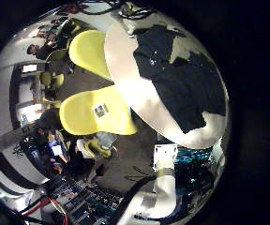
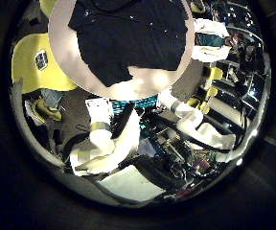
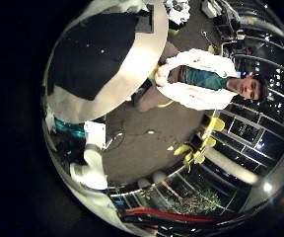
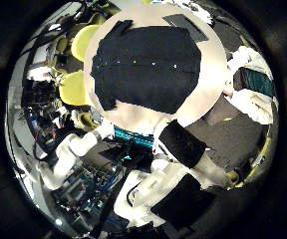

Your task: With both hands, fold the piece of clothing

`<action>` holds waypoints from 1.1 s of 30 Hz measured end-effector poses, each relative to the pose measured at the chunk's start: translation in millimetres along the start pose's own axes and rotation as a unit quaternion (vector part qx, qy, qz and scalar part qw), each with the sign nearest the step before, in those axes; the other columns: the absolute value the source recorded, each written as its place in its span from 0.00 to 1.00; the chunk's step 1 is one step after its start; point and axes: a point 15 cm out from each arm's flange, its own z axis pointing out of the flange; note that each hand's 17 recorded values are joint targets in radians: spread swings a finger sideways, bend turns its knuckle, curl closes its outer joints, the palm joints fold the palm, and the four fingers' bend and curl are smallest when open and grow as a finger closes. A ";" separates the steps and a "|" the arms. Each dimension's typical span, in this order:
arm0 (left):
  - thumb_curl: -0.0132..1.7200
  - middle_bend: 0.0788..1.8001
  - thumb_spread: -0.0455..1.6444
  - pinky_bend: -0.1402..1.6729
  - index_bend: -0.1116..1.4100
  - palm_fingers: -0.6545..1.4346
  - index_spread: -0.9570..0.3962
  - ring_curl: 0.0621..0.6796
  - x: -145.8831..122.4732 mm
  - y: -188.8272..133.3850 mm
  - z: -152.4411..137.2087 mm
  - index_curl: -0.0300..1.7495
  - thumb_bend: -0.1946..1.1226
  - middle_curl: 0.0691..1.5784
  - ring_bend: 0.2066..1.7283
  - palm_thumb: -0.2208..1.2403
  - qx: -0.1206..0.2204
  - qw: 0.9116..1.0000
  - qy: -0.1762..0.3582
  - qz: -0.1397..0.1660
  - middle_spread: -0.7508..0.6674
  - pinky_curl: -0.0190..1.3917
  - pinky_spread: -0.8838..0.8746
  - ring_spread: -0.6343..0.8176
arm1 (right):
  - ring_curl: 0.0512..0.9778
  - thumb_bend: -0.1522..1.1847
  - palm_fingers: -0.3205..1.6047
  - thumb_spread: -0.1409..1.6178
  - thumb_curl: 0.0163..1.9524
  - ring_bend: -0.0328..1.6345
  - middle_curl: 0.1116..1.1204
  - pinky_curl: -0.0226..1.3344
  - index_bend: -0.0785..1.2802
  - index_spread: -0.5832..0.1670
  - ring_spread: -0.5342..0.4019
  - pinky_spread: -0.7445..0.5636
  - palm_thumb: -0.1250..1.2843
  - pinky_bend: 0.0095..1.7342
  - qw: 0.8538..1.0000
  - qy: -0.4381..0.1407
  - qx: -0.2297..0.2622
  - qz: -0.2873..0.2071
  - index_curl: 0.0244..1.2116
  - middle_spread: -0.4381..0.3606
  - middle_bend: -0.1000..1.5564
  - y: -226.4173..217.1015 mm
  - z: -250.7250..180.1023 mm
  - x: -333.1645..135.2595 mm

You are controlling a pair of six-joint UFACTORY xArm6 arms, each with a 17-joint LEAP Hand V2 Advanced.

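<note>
A dark piece of clothing (image 4: 158, 65) lies spread flat on a round table (image 4: 215, 85), with its sleeves out to the sides. In the left thumb side palm view the clothing (image 2: 128, 34) covers much of the table top (image 2: 69, 59). It also shows in the left little finger side palm view (image 1: 177, 80) and the right little finger side palm view (image 3: 98, 54). Both palms are well above the table and away from the cloth. Only body parts of my left hand (image 1: 165, 173) and right hand (image 4: 183, 149) show, not how their fingers stand.
Two chairs (image 1: 93, 108) stand close to the table's edge (image 1: 126, 80). Desks and equipment (image 2: 176, 163) fill the room around the table. The floor (image 3: 142, 133) beside the table is open.
</note>
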 end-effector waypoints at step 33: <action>0.17 0.08 0.55 0.28 0.17 0.36 0.80 0.23 89.5 -5.1 173.9 0.18 0.12 0.22 0.35 0.21 0.047 0.992 -0.047 0.111 0.72 0.24 0.74 0.66 | 0.18 0.10 0.30 0.84 0.16 0.40 0.26 0.17 0.18 0.28 0.64 0.83 0.48 0.31 0.998 -0.026 -0.058 -0.012 0.22 0.51 0.25 27.0 68.3 -19.3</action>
